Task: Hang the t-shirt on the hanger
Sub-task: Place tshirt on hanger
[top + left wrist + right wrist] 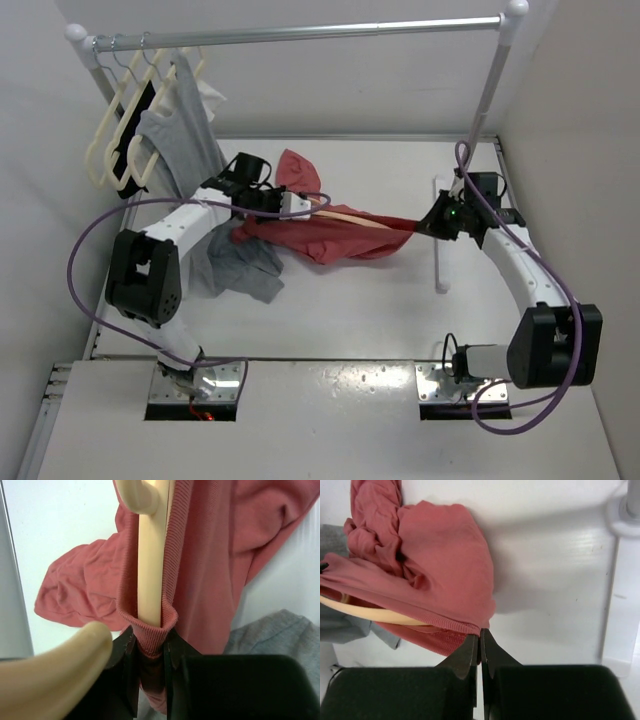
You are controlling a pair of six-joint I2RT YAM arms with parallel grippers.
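1. My left gripper (150, 650) was clamped on the ribbed collar of the t-shirt (210, 555). The jaws stood a little apart with the folded rib pinched between them.
2. One arm of the hanger (150, 570) ran down inside that collar fold and vanished into it just above my left fingertips. I could not tell whether its end also sat between the jaws. A curved part of the hanger crossed the lower left of my left wrist view.
3. My right gripper (480, 639) had its fingers pressed together at the tips on the collar edge of the t-shirt. The cloth bunched away from there, and a stretch of the hanger showed under the lower fold.
4. In the top view the t-shirt lay on the table (350, 320) in front of the rack (300, 33), between its two posts. It was drawn out in a band from my left gripper to my right gripper, and the pale line of the hanger showed along its upper edge.
5. My right gripper was near the foot of the rack's right post; my left gripper was in front of the rack's left half.
6. Cream hangers (120, 140) hung at the left end of the rack's rail. A grey garment (245, 265) hung beside them and lay on the table, touching the t-shirt's left end.
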